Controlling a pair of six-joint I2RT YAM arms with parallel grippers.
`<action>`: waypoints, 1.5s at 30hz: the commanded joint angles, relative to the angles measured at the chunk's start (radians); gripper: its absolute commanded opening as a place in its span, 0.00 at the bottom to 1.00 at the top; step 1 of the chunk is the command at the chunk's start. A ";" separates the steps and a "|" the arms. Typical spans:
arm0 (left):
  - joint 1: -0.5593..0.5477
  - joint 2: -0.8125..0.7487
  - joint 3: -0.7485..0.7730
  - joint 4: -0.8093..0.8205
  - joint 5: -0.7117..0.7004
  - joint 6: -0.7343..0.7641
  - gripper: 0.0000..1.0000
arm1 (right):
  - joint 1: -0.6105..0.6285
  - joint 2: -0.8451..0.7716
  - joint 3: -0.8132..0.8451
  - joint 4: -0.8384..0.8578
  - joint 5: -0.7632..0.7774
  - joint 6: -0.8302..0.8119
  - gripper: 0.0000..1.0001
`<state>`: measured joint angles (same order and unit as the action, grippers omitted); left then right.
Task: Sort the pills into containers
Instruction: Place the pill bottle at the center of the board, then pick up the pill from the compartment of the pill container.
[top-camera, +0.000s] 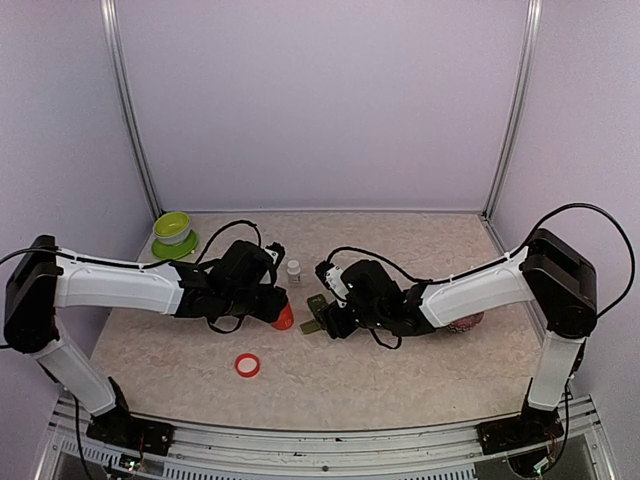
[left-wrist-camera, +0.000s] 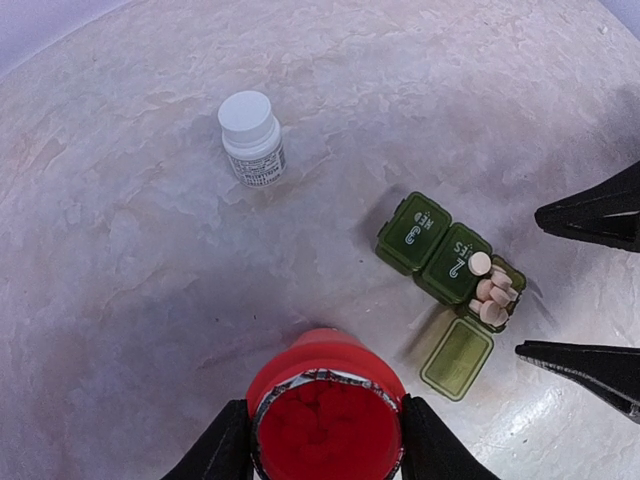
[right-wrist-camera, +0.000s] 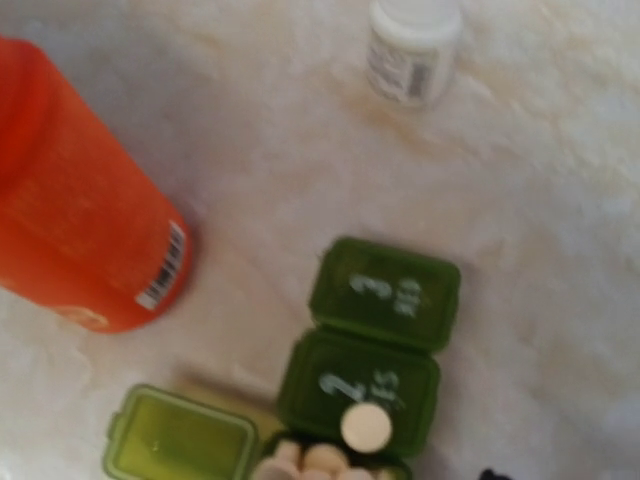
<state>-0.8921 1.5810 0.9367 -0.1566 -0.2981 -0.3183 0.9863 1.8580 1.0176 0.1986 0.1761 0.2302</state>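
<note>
At left, left end effector is clamped on the open red bottle, pills visible inside. White capped bottle stands apart, further back on the counter. Containers sit right of the red bottle: boxes 3 and 2 shut, end box open with pale pills in it, one stray pill on lid 2. Right end effector is open and empty, with its tips flanking the open box's end. Likely next: pick up the stray. Come down centred, close gently, don't nudge the row.

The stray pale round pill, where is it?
The stray pale round pill lies right of centre in the left wrist view, on the closed middle dark green box, beside the open pill-filled end box.
</note>
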 joint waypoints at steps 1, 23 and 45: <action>-0.004 0.015 0.013 0.015 0.002 0.009 0.53 | 0.004 0.021 0.046 -0.072 0.034 0.062 0.67; 0.114 -0.186 -0.235 0.390 0.217 -0.004 0.99 | -0.014 0.120 0.225 -0.278 0.052 0.128 0.56; 0.159 -0.225 -0.358 0.555 0.302 -0.016 0.99 | -0.047 0.182 0.306 -0.351 0.024 0.152 0.43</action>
<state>-0.7414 1.3621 0.5949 0.3603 -0.0128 -0.3309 0.9459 2.0102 1.2934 -0.1314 0.2035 0.3759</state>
